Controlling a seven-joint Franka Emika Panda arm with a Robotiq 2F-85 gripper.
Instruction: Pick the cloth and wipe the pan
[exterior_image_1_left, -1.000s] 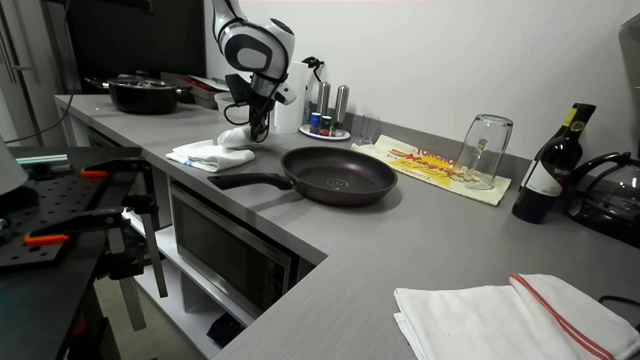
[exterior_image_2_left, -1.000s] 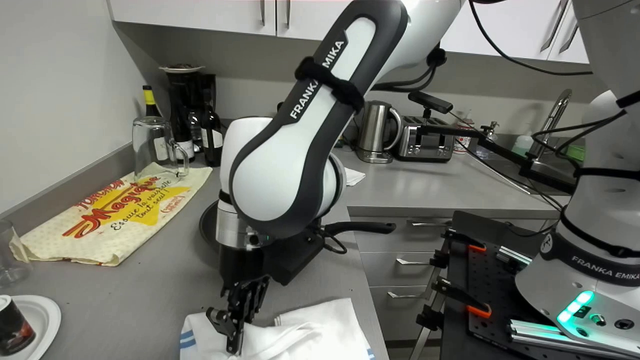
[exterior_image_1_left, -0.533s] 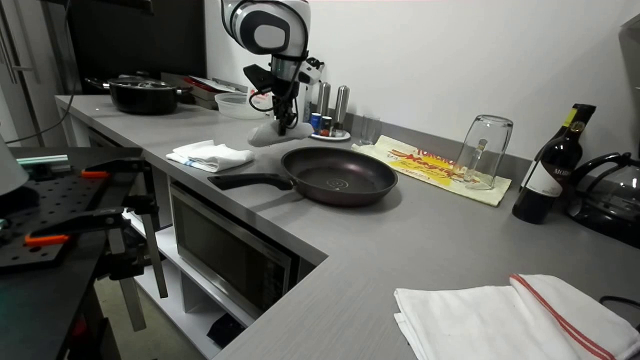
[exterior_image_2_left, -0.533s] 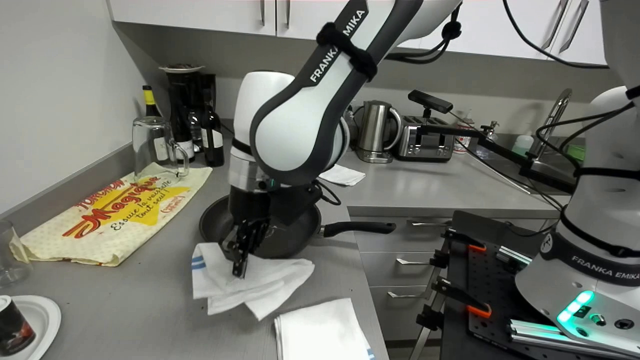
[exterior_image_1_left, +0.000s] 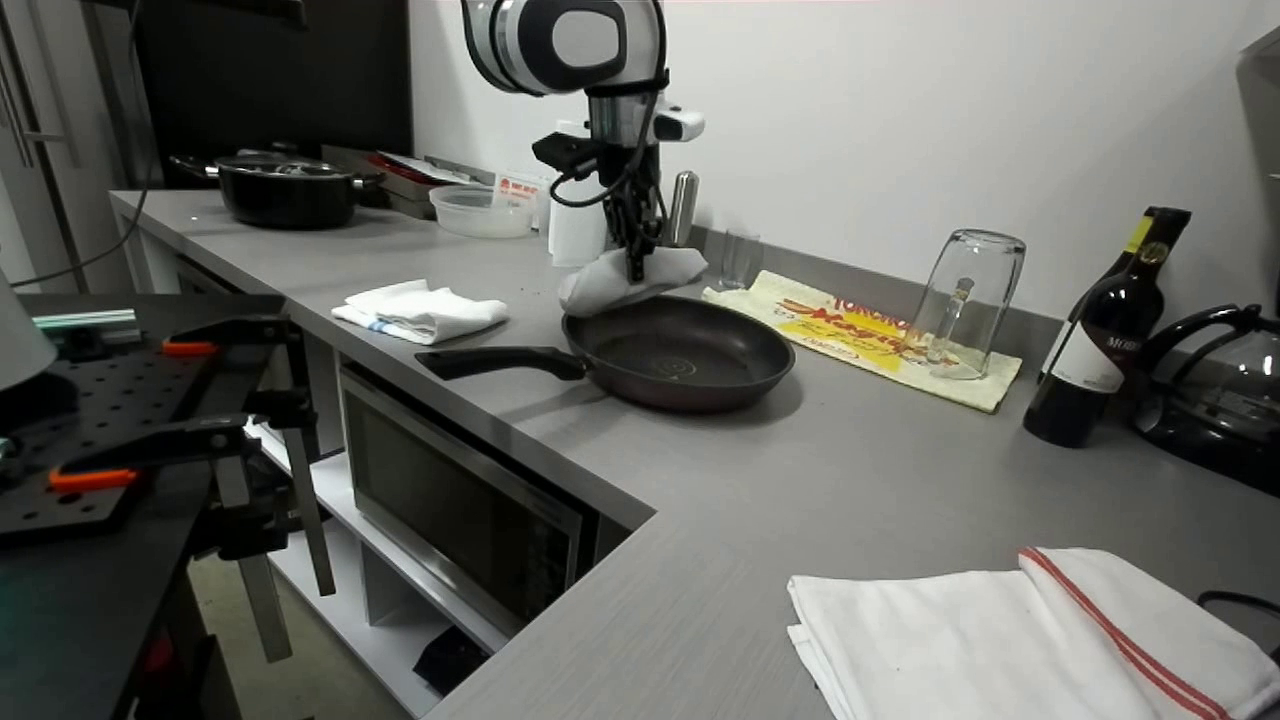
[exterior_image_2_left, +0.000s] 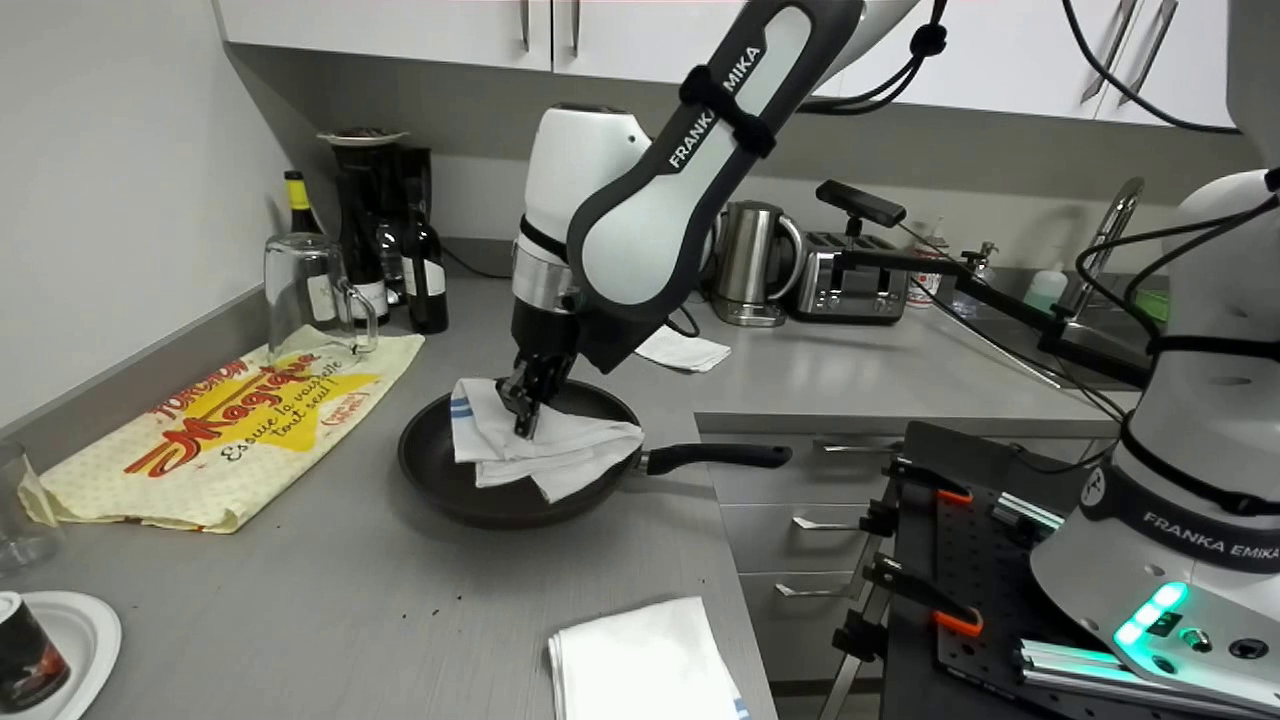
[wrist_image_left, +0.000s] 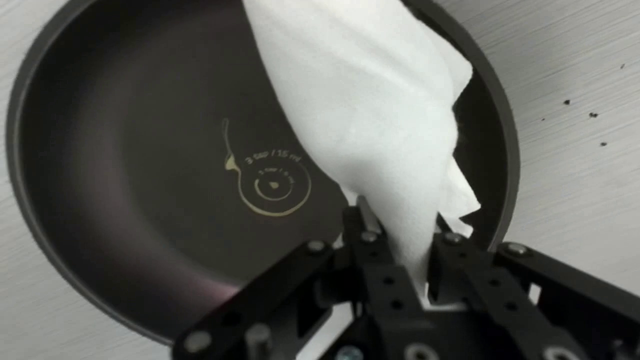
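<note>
My gripper is closed on a white cloth with blue stripes. The gripper holds the bunched cloth over the far part of the dark frying pan. In an exterior view the cloth hangs from the gripper within the outline of the pan. In the wrist view the cloth runs between the fingers of the gripper and covers the right side of the pan. I cannot tell whether the cloth touches the pan's floor.
A folded white cloth lies near the counter edge; it also shows in an exterior view. The pan's handle points to that edge. A yellow towel with a glass mug lies by the wall. A wine bottle stands beyond.
My gripper lifted the cloth off the counter beside the folded cloth and carried it to above the pan. The pan and the folded cloth have stayed in place.
</note>
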